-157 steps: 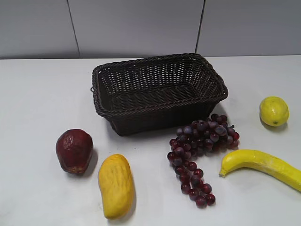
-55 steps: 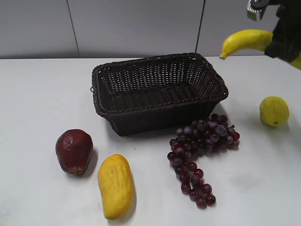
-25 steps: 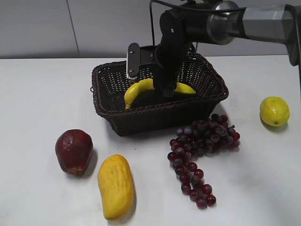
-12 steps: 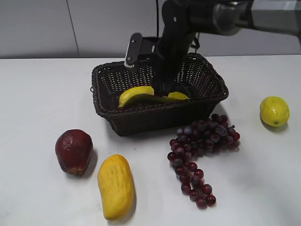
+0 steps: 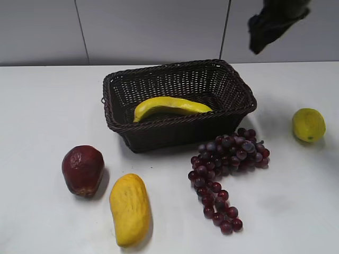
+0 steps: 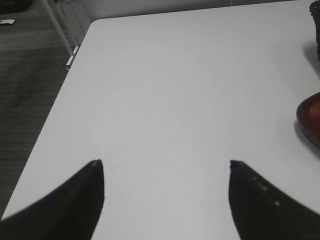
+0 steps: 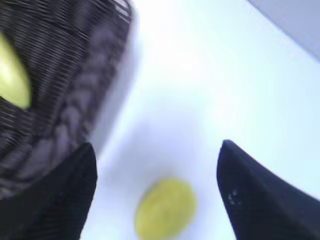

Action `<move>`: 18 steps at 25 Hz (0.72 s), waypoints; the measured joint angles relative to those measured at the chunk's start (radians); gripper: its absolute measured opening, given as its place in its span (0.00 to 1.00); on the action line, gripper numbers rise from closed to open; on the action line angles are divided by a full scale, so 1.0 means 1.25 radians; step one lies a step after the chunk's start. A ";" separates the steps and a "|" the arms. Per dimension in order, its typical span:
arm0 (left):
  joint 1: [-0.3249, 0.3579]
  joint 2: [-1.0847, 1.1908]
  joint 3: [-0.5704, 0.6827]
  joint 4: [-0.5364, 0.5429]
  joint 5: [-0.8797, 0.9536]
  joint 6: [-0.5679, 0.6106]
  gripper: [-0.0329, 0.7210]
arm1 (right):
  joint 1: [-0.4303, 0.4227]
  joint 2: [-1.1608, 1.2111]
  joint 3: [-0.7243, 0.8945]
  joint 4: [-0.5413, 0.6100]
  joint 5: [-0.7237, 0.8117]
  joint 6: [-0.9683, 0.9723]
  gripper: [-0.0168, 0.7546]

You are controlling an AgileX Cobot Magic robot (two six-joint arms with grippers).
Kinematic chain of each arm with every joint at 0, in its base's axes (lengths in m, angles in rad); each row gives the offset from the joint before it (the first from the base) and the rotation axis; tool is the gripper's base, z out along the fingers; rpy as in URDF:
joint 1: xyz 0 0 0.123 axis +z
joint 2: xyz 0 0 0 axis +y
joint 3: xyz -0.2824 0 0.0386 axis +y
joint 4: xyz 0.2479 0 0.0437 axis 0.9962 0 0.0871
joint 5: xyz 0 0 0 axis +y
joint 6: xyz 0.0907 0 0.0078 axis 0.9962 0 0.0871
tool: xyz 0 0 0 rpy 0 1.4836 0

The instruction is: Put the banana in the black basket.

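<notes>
The banana (image 5: 170, 106) lies lengthwise inside the black basket (image 5: 236, 90) at the table's middle back. Its end shows at the left edge of the right wrist view (image 7: 11, 77), with the basket wall (image 7: 75, 70) around it. My right gripper (image 5: 270, 24) is high at the top right, off the banana, partly out of frame. In its wrist view the jaws (image 7: 156, 155) are open and empty above the lemon. My left gripper (image 6: 166, 165) is open and empty over bare table at the left.
A lemon (image 5: 308, 125) sits at the right, also in the right wrist view (image 7: 165, 209). Purple grapes (image 5: 228, 159) lie in front of the basket. A yellow mango-like fruit (image 5: 130, 209) and a dark red fruit (image 5: 83, 170) lie front left; the latter shows in the left wrist view (image 6: 311, 117).
The right gripper carried the banana into the basket, let go, then rose away to the upper right. The banana now lies free in the basket.
</notes>
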 joint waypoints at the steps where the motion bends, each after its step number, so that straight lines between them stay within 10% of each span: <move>1: 0.000 0.000 0.000 0.000 0.000 0.000 0.81 | -0.022 -0.014 0.000 0.000 0.022 0.029 0.75; 9: 0.000 0.000 0.000 0.000 0.000 0.000 0.81 | -0.172 -0.152 0.052 0.028 0.103 0.137 0.75; 18: 0.000 0.000 0.000 0.000 0.000 0.000 0.81 | -0.180 -0.453 0.364 0.049 0.105 0.146 0.75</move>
